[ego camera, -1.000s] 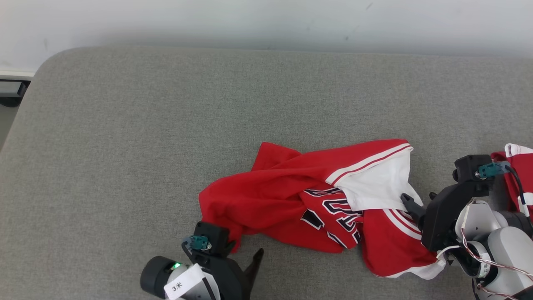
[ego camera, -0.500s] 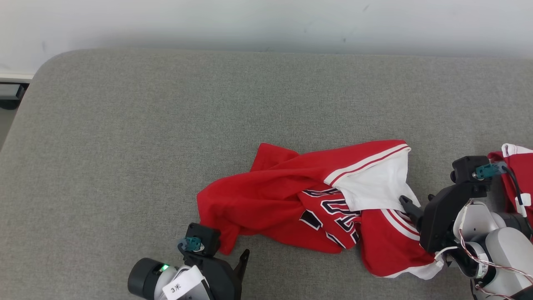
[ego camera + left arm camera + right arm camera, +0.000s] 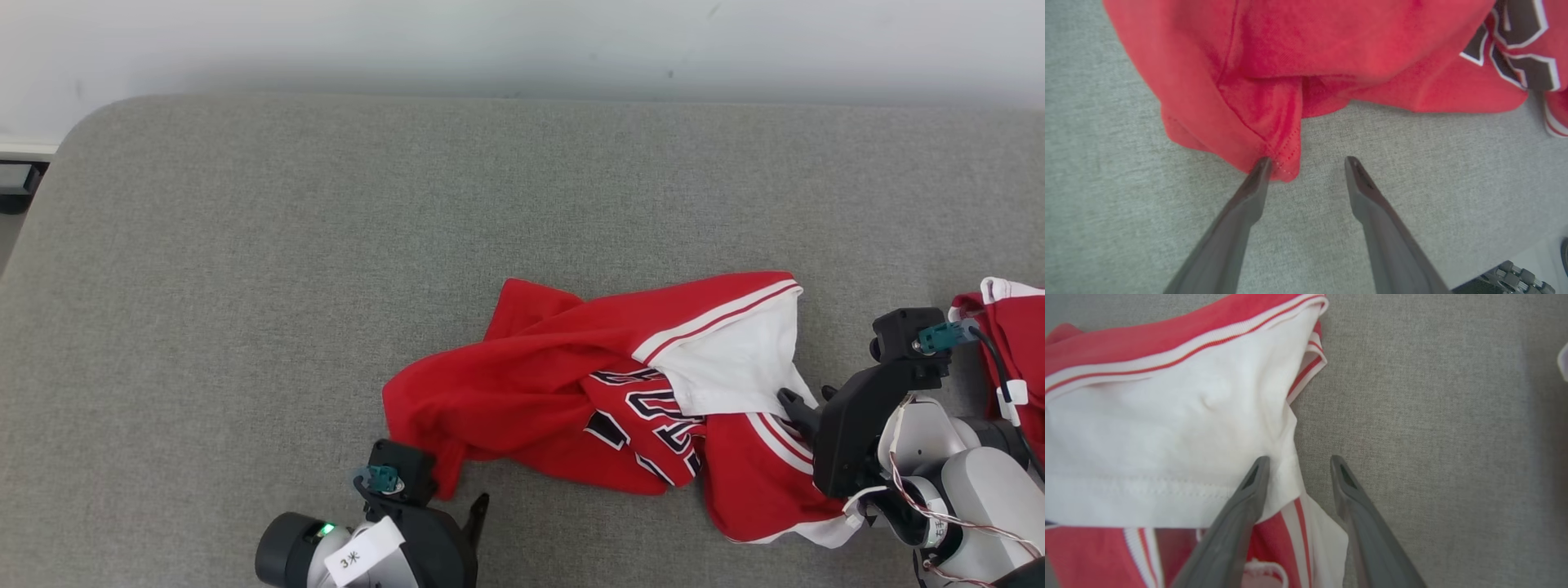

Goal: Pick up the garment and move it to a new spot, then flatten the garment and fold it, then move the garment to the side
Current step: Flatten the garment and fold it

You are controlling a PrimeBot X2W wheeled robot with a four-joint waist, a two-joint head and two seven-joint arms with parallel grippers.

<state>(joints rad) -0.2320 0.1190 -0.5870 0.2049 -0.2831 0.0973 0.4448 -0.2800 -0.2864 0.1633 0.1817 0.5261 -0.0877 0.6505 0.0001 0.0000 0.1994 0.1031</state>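
Head view: the red jersey (image 3: 563, 384) lies crumpled on the grey cushion (image 3: 286, 286), unmoved, the left gripper (image 3: 461, 502) edged slightly leftward at its hem, the right gripper (image 3: 807, 395) at the white lining (image 3: 735, 359). Left wrist view: fingers (image 3: 1249, 196) wide apart, one tip touching the hem corner, nothing held. Right wrist view: fingers (image 3: 1245, 498) parted astride the white edge, perhaps beginning to close, so lifting hasn't started.

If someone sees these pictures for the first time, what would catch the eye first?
A crumpled red jersey with white trim and dark lettering lies right of centre on the grey padded surface. The left gripper stands open at its near-left hem corner, the right gripper open at its white lining.
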